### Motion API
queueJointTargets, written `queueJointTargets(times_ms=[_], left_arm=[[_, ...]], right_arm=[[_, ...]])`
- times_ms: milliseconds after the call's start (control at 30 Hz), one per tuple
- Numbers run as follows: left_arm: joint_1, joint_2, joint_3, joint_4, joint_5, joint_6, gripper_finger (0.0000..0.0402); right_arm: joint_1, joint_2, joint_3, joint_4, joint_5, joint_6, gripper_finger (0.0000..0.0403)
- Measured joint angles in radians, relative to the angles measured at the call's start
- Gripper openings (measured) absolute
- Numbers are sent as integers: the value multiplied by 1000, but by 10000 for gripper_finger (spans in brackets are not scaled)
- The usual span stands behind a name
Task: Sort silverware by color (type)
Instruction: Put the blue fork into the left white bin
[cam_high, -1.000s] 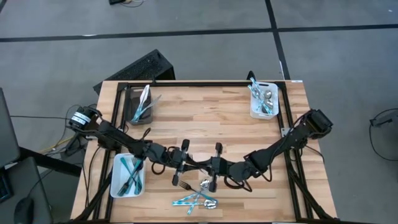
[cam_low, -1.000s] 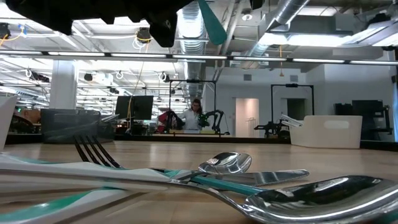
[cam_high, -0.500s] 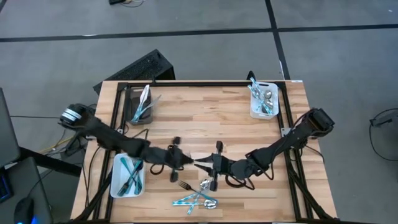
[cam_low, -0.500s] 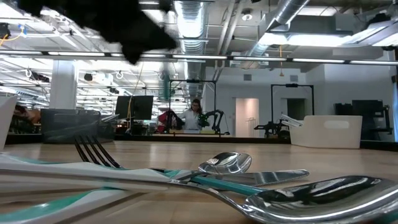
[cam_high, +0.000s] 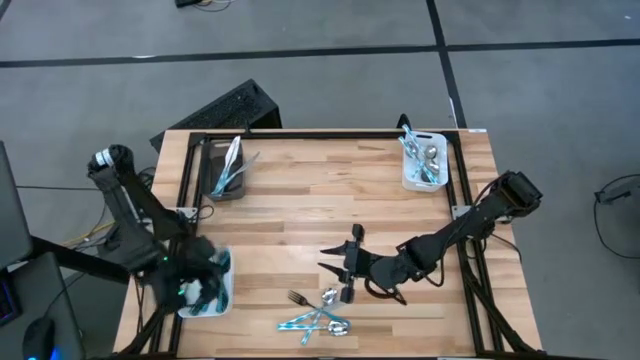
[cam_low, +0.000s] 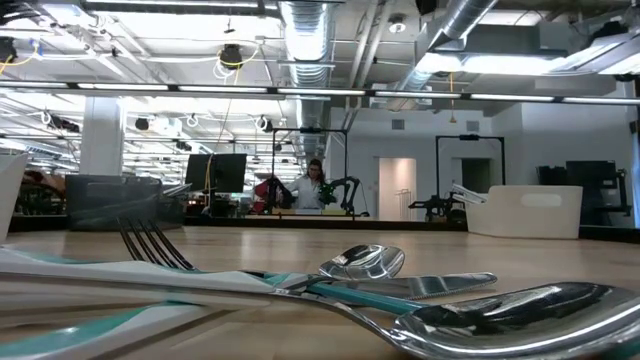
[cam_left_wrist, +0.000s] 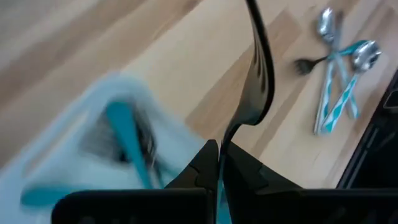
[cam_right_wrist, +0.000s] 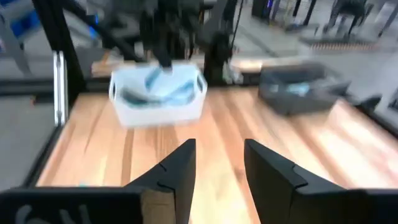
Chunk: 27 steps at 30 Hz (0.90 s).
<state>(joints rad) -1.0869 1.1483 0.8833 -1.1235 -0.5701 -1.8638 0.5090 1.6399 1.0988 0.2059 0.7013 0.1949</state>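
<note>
My left gripper (cam_high: 200, 285) hovers over the white bin (cam_high: 190, 305) at the table's near left, shut on a piece of silverware (cam_left_wrist: 256, 81) that shows dark and edge-on. That bin (cam_left_wrist: 93, 134) holds teal-handled pieces. My right gripper (cam_high: 335, 262) stands open near the table's middle, nothing between its fingers (cam_right_wrist: 217, 168). A small pile of silverware (cam_high: 320, 312), silver and teal-handled, lies flat near the front edge. The low view shows a fork (cam_low: 150, 240) and spoons (cam_low: 365, 262) of that pile. My left gripper pinches the piece between its two fingers by one thin end (cam_left_wrist: 222, 138). A little teal shows between the fingers. The piece runs on in line with the fingers and widens farther out. It hangs lifted clear, above the white bin and the table beside it.
A dark bin (cam_high: 228, 172) with silverware stands at the far left. A white bin (cam_high: 424, 160) with spoons stands at the far right. Bare wooden table (cam_high: 330, 200) lies between the bins. A person (cam_low: 315, 185) stands far off in the room.
The two grippers met at the table's middle with the teal-handled piece between them. My right gripper has opened and let go. My left gripper has carried the piece toward the table's left edge, over the near-left white bin.
</note>
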Motion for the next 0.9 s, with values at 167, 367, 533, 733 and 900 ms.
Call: queueJointTargets(times_ms=[167, 367, 533, 733, 900], left_arm=[[-145, 52, 0, -60, 22, -247, 1], [-138, 125, 0, -17, 62, -227, 26], [-129, 159, 0, -56, 166, -225, 74], [-129, 161, 0, -70, 83, -225, 135], [-83, 179, 0, 35, -193, -68, 154]], right_arm=[[-3, 1, 0, -83, 2, 41, 149], [-10, 1, 0, -83, -72, 36, 137], [-15, 1, 0, -100, -102, 69, 128], [-29, 2, -6, -213, -181, 214, 123], [-8, 119, -28, -232, -253, 269, 123]])
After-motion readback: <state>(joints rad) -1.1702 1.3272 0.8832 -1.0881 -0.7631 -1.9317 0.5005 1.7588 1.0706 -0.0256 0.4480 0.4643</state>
